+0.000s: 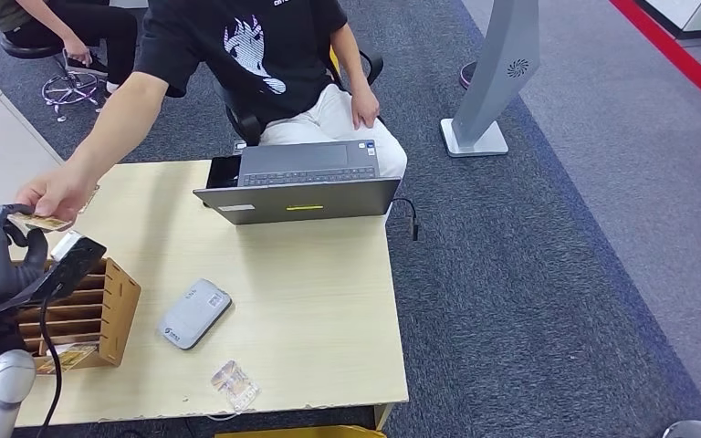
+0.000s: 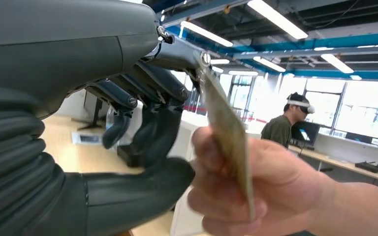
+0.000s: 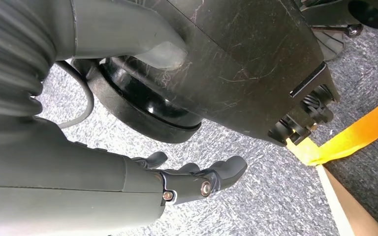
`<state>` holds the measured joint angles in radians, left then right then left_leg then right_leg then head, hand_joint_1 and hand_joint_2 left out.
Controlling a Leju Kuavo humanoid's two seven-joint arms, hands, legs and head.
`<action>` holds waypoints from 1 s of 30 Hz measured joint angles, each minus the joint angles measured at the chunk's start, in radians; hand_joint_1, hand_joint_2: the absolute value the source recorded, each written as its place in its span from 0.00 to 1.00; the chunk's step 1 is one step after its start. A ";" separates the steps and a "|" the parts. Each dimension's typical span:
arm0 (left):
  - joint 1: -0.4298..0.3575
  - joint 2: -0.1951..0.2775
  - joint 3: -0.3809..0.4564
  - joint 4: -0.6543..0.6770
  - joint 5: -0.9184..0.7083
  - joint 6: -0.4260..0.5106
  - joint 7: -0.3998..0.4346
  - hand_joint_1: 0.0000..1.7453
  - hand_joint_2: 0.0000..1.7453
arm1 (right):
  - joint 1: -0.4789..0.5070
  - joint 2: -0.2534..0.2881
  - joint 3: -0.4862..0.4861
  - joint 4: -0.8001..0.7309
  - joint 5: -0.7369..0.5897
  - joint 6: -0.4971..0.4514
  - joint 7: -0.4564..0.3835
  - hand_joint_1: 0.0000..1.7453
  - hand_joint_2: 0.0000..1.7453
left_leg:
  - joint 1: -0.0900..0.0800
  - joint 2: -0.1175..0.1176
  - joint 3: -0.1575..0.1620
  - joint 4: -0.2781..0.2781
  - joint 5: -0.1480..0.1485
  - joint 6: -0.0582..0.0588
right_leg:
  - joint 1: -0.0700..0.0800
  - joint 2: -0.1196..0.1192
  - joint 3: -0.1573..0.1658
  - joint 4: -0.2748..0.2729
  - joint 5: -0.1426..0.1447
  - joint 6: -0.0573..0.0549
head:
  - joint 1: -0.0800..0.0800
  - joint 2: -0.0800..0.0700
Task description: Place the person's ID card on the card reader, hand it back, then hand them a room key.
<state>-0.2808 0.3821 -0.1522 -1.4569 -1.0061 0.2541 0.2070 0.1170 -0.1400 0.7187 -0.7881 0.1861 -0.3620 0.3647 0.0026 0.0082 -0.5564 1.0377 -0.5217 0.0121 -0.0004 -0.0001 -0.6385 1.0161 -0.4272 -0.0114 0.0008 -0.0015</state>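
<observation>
Left hand (image 2: 142,123) meets the card (image 2: 226,137) at its top edge, person's hand (image 2: 246,191) holding it too; whether fingers grip, I cannot tell. Pinch firmly before pulling toward reader (image 1: 195,313). Right hand (image 3: 197,179) hangs loose.

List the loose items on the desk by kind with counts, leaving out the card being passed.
Laptop: 1
Grey card reader: 1
Wooden slotted holder: 1
Clear plastic piece: 1
Black tray: 1
Other card: 1
Total: 6
</observation>
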 joint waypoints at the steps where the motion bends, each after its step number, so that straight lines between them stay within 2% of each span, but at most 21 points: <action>1: 0.001 -0.006 0.004 0.000 0.017 0.001 -0.004 0.00 1.00 | 0.000 0.000 0.000 0.000 0.001 0.000 0.000 0.00 1.00 | 0.000 0.000 0.000 0.000 0.000 0.000 | 0.000 0.000 0.000 0.000 0.000 0.000 | 0.000 0.000; 6: 0.007 -0.027 0.010 0.000 0.058 0.000 -0.013 0.00 1.00 | 0.000 0.000 0.000 0.000 0.008 0.000 0.001 0.00 1.00 | 0.000 0.000 0.000 0.000 0.000 0.000 | 0.000 0.000 0.000 0.000 0.000 0.000 | 0.000 0.000; 11: 0.042 -0.055 0.012 -0.026 0.164 -0.021 -0.064 0.00 1.00 | 0.008 0.000 -0.006 -0.003 0.012 -0.002 0.011 0.00 1.00 | 0.000 0.000 0.000 0.000 0.000 0.000 | 0.000 0.000 0.000 0.000 0.000 0.000 | 0.000 0.000; 13: 0.073 -0.069 0.010 -0.064 0.219 -0.061 -0.080 0.00 1.00 | 0.017 0.000 -0.012 -0.011 0.012 -0.006 0.020 0.00 1.00 | 0.000 0.000 0.000 0.000 0.000 0.000 | 0.000 0.000 0.000 0.000 0.000 0.000 | 0.000 0.000; 16: 0.131 -0.075 -0.009 -0.134 0.363 -0.196 -0.095 0.00 1.00 | 0.032 0.000 -0.023 -0.027 0.004 -0.019 0.035 0.00 1.00 | 0.000 0.000 0.000 0.000 -0.001 0.000 | 0.000 0.001 0.000 -0.001 -0.001 0.000 | 0.000 0.000; 18: 0.183 -0.060 -0.040 -0.180 0.456 -0.292 -0.119 0.00 1.00 | 0.039 0.000 -0.026 -0.032 -0.006 -0.027 0.037 0.00 1.00 | 0.000 0.002 0.000 0.000 -0.002 0.000 | 0.000 0.002 0.000 -0.001 -0.001 0.000 | 0.000 0.000; 20: 0.244 -0.030 -0.072 -0.222 0.523 -0.345 -0.156 0.00 1.00 | 0.042 0.000 -0.028 -0.033 -0.015 -0.033 0.030 0.00 1.00 | 0.000 0.005 0.000 0.000 -0.003 -0.001 | 0.000 0.004 -0.001 -0.001 -0.001 0.000 | 0.000 0.000; 23: 0.336 0.022 -0.100 -0.283 0.581 -0.359 -0.216 0.00 1.00 | 0.044 0.000 -0.030 -0.031 -0.031 -0.038 0.019 0.00 1.00 | 0.000 0.006 0.000 0.000 -0.003 -0.001 | 0.000 0.006 -0.001 0.000 -0.001 0.000 | 0.000 0.000; 26: 0.413 0.072 -0.114 -0.337 0.598 -0.357 -0.240 0.00 1.00 | 0.047 0.000 -0.032 -0.031 -0.039 -0.044 0.014 0.00 1.00 | 0.000 0.006 0.000 0.000 -0.003 -0.001 | 0.000 0.005 -0.002 0.000 -0.002 0.000 | 0.000 0.000; 30: 0.456 0.107 -0.123 -0.378 0.603 -0.356 -0.242 0.00 1.00 | 0.047 0.000 -0.033 -0.031 -0.040 -0.046 0.010 0.00 1.00 | 0.000 0.005 -0.001 0.000 -0.003 -0.001 | 0.000 0.004 -0.002 0.000 -0.002 0.000 | 0.000 0.000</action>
<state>0.1754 0.4894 -0.2750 -1.8350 -0.4032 -0.1019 -0.0355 0.1643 -0.1404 0.6858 -0.8186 0.1465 -0.4085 0.3744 0.0029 0.0130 -0.5569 1.0373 -0.5249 0.0110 0.0000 0.0040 -0.6402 1.0156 -0.4288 -0.0116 0.0008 -0.0015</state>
